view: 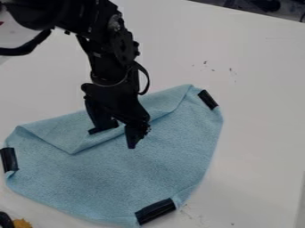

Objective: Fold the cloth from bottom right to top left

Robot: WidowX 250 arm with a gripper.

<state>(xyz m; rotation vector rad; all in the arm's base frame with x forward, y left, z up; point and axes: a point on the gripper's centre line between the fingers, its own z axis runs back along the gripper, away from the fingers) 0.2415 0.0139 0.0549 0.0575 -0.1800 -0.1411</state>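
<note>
My gripper [113,137] hangs over the upper middle of the light blue cloth [166,164], its two fingers spread apart. Nothing is visibly held between them. The cloth lies spread on the white table, with its upper edge folded over into a flap [62,133] that points down toward the middle. Black strips sit at the cloth's left corner [9,159], its upper right corner [208,99] and its bottom corner [156,211]. The arm hides part of the folded upper edge.
The white table [250,89] extends around the cloth, with small dark specks at the upper right. At the bottom left corner are a yellow-brown object [22,223] and a black one [5,220]. The table's far edge crosses the top right.
</note>
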